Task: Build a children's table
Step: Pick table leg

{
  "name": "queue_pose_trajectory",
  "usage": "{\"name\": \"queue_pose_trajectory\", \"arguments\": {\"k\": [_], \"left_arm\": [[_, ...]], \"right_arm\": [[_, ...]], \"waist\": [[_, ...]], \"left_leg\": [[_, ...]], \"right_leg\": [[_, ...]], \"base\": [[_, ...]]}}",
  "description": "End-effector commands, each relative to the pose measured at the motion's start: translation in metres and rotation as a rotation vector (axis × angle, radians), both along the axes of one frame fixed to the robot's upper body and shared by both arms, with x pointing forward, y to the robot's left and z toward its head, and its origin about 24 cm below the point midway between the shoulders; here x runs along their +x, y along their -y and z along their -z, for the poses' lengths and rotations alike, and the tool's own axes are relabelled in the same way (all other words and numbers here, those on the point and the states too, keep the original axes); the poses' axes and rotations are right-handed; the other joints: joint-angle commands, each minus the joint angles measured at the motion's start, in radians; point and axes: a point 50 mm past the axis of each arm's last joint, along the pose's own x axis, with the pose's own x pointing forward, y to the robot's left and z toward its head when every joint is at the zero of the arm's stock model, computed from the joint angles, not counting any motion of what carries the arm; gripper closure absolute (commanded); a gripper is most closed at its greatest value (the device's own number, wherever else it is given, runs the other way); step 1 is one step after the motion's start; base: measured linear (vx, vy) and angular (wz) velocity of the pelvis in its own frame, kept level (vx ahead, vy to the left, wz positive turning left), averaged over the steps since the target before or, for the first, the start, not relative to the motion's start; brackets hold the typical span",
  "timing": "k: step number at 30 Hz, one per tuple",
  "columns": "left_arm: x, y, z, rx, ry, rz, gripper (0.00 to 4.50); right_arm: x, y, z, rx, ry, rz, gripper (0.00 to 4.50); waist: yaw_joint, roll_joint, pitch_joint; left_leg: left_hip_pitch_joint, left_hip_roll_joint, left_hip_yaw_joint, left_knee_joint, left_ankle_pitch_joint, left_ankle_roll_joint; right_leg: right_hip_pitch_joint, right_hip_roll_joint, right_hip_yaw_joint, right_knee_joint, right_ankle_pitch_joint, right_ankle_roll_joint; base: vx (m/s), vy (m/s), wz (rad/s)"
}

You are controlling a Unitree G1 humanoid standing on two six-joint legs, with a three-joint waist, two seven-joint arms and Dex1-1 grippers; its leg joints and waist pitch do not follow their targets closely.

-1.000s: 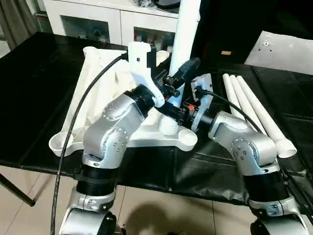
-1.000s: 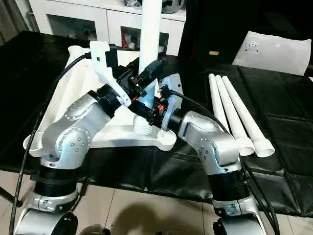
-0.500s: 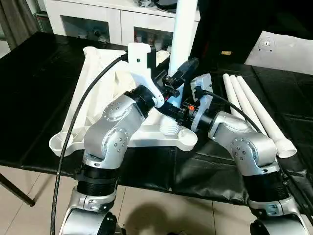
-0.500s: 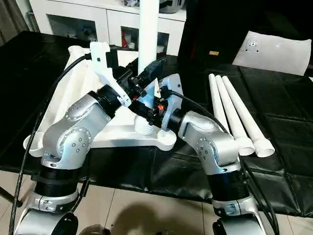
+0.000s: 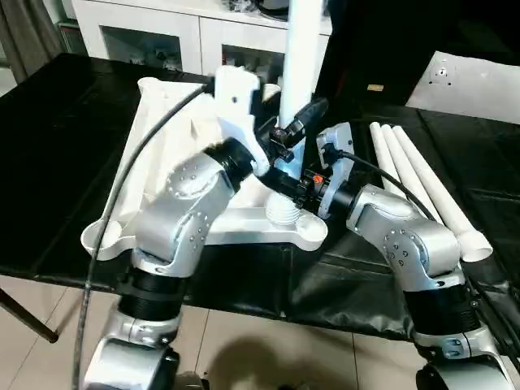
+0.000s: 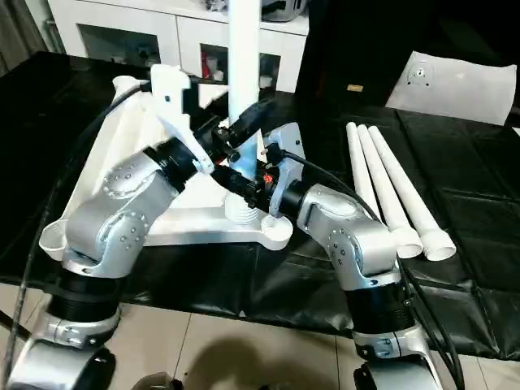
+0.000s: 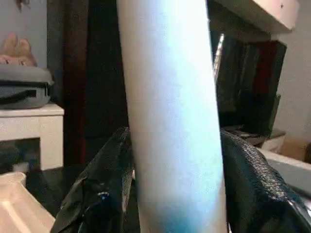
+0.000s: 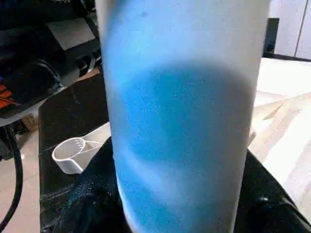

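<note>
The white tabletop (image 5: 162, 138) lies underside up on the black table. One white leg (image 5: 302, 49) stands upright over its near right corner socket, with the ribbed screw end (image 5: 283, 213) just above the socket. My left gripper (image 5: 294, 128) is shut on this leg at mid height; in the left wrist view the leg (image 7: 170, 121) sits between the two black fingers (image 7: 104, 194). My right gripper (image 5: 299, 185) is shut on the same leg lower down, close above the screw end. The right wrist view has the leg (image 8: 180, 121) between that gripper's dark fingers (image 8: 92, 194).
Three more white legs (image 5: 422, 179) lie side by side on the black table to the right. A flat white sheet (image 5: 479, 81) rests at the back right. White glass-door cabinets (image 5: 162, 36) stand behind the table. The table's front edge runs just below the tabletop.
The upright leg's top has tipped a little to the left, standing straighter. My left elbow has swung outward to the left. The right arm has held still.
</note>
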Motion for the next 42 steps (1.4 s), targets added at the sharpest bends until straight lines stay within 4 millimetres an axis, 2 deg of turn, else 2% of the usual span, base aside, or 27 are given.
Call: {"name": "queue_pose_trajectory", "arguments": {"k": [1, 4, 9, 14, 15, 18, 21, 26, 29, 30, 32, 35, 37, 42], "left_arm": [[0.002, 0.001, 0.002, 0.019, -0.004, -0.008, 2.25], [0.002, 0.001, 0.002, 0.025, 0.004, -0.008, 2.47], [0.003, 0.001, 0.002, 0.047, 0.04, -0.018, 2.54], [0.003, 0.0, 0.002, 0.081, 0.071, -0.021, 2.55], [0.004, -0.001, 0.002, 0.073, 0.06, -0.018, 2.55], [0.004, -0.004, 0.0, -0.106, -0.055, 0.009, 2.55], [0.005, -0.006, -0.002, -0.177, -0.098, 0.032, 2.62], [0.008, -0.011, -0.003, -0.244, -0.151, 0.04, 2.65], [0.011, -0.014, -0.003, -0.206, -0.142, 0.033, 2.65], [0.012, -0.015, -0.003, -0.191, -0.136, 0.032, 2.66], [0.014, -0.018, -0.004, -0.145, -0.118, 0.036, 2.66], [0.015, -0.018, -0.006, -0.118, -0.104, 0.049, 2.66], [0.016, -0.018, -0.007, -0.127, -0.108, 0.062, 2.66], [0.016, -0.017, -0.01, -0.118, -0.108, 0.119, 2.66]], "right_arm": [[0.001, 0.004, -0.006, 0.012, 0.027, 0.006, 2.55], [0.001, 0.004, -0.006, 0.014, 0.027, 0.006, 2.55], [0.001, 0.006, -0.005, 0.014, 0.03, 0.011, 2.55], [0.001, 0.006, -0.005, 0.016, 0.031, 0.012, 2.56], [0.002, 0.006, -0.005, 0.016, 0.031, 0.012, 2.56], [0.002, 0.006, -0.006, 0.016, 0.033, 0.008, 2.56], [0.002, 0.006, -0.007, 0.015, 0.035, 0.007, 2.57], [0.003, 0.007, -0.007, -0.005, 0.044, 0.016, 2.57], [0.004, 0.008, -0.008, -0.007, 0.045, 0.013, 2.57], [0.004, 0.008, -0.009, -0.005, 0.042, 0.006, 2.22], [0.002, 0.009, -0.011, 0.015, 0.022, -0.032, 1.87], [0.001, 0.01, -0.013, 0.016, 0.018, -0.051, 1.68], [0.0, 0.011, -0.014, 0.009, 0.014, -0.067, 1.42], [0.0, 0.018, -0.013, -0.032, 0.0, -0.105, 1.25]], "waist": [[-0.005, 0.017, -0.076], [-0.006, 0.016, -0.075], [-0.006, 0.015, -0.075], [-0.006, 0.013, -0.077], [-0.006, 0.014, -0.076], [-0.006, 0.014, -0.076], [-0.006, 0.013, -0.075], [-0.006, 0.011, -0.075], [-0.005, 0.01, -0.076], [-0.004, 0.009, -0.075], [-0.005, 0.01, -0.075], [-0.006, 0.008, -0.075], [-0.005, 0.008, -0.077], [0.0, 0.009, -0.077]], "left_leg": [[0.016, 0.05, -0.016, -0.071, -0.181, -0.037], [0.016, 0.05, -0.016, -0.072, -0.192, -0.037], [0.016, 0.05, -0.017, -0.072, -0.198, -0.036], [0.015, 0.05, -0.016, -0.072, -0.184, -0.031], [0.015, 0.051, -0.016, -0.071, -0.183, -0.033], [0.015, 0.049, -0.014, -0.069, -0.182, -0.038], [0.015, 0.048, -0.015, -0.069, -0.192, -0.032], [0.015, 0.048, -0.015, -0.07, -0.191, -0.03], [0.016, 0.048, -0.015, -0.069, -0.18, -0.025], [0.016, 0.048, -0.014, -0.07, -0.177, -0.023], [0.016, 0.048, -0.015, -0.071, -0.177, -0.023], [0.015, 0.048, -0.015, -0.071, -0.169, -0.018], [0.015, 0.048, -0.014, -0.069, -0.155, -0.02], [0.016, 0.049, -0.013, -0.068, -0.147, -0.014]], "right_leg": [[0.05, -0.075, 0.045, -0.07, -0.188, -0.138], [0.05, -0.074, 0.044, -0.071, -0.198, -0.14], [0.049, -0.074, 0.044, -0.074, -0.217, -0.133], [0.05, -0.074, 0.045, -0.071, -0.192, -0.137], [0.05, -0.074, 0.045, -0.07, -0.19, -0.14], [0.051, -0.076, 0.045, -0.069, -0.191, -0.155], [0.05, -0.074, 0.044, -0.072, -0.209, -0.151], [0.05, -0.073, 0.043, -0.073, -0.221, -0.146], [0.049, -0.073, 0.044, -0.073, -0.21, -0.14], [0.049, -0.073, 0.044, -0.074, -0.215, -0.136], [0.05, -0.073, 0.044, -0.073, -0.219, -0.132], [0.05, -0.073, 0.044, -0.072, -0.216, -0.124], [0.052, -0.074, 0.044, -0.07, -0.198, -0.136], [0.052, -0.075, 0.044, -0.067, -0.169, -0.16]], "base": [[0.0, 0.0, 0.0], [0.0, 0.0, 0.0], [0.0, 0.0, 0.0], [0.0, 0.0, 0.0], [0.0, 0.0, 0.0], [0.0, 0.0, 0.0], [0.0, 0.0, 0.0], [0.0, 0.0, 0.0], [0.0, 0.0, 0.0], [0.0, 0.0, 0.0], [0.0, 0.0, 0.0], [0.0, 0.0, 0.0], [0.0, 0.0, 0.0], [0.0, 0.0, 0.0]]}}
